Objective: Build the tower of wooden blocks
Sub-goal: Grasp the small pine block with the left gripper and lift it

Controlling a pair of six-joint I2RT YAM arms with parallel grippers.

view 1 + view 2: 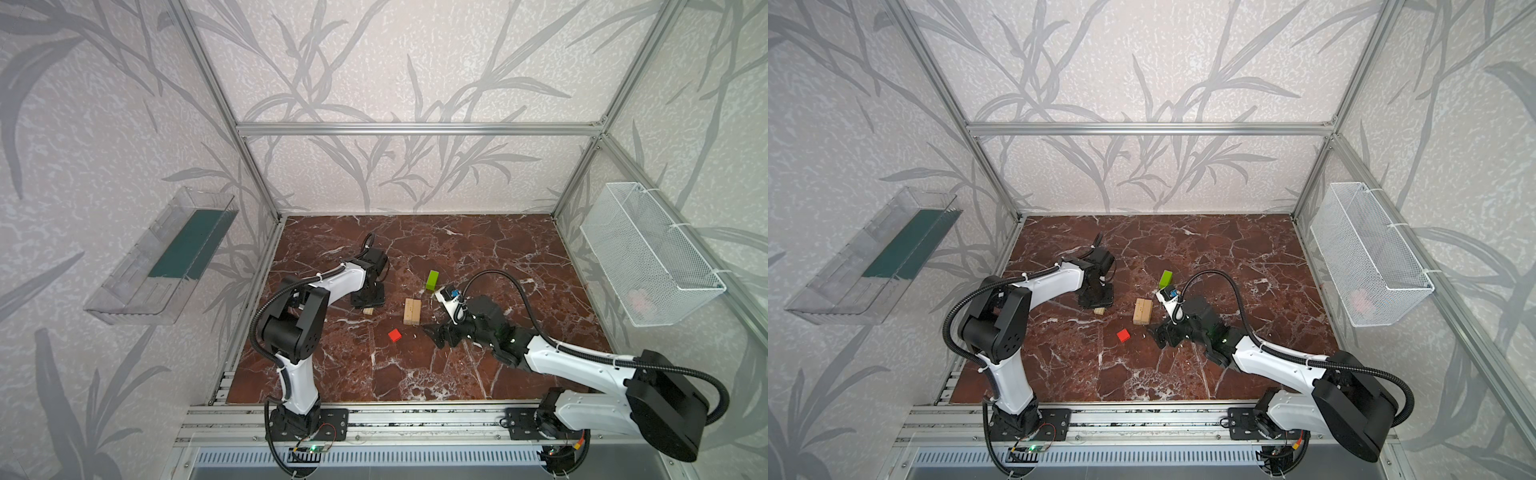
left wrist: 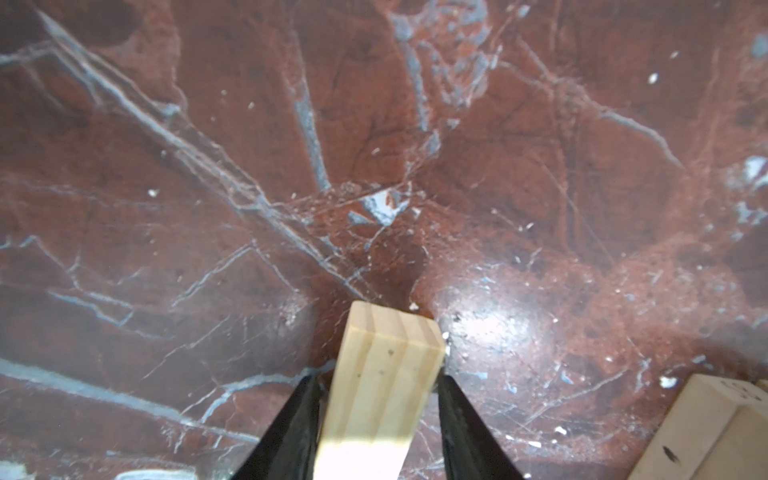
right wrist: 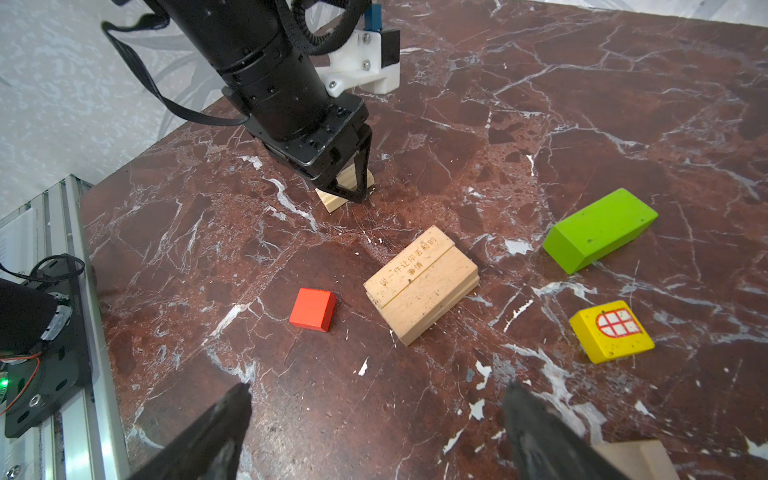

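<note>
Small wood piece (image 2: pixel 386 353) lies on table (image 2: pixel 166 166), lower middle of left wrist view, betw. left gripper (image 2: pixel 377 378) jaws; if they pinch already, I cannot tell. Step: pick-up. Next: firm grip, then lift to plank stack (image 1: pixel 412 311). Right gripper (image 3: pixel 374 432) spread wide, empty.

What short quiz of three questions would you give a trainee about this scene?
1. True or false: the red cube lies on the table, apart from the planks.
2. Which block is between the jaws of the left gripper? A green bar, B wood piece, C yellow block.
3. Fill in: the right gripper is ___ and empty.
Key: 1 true; 2 B; 3 open.
</note>
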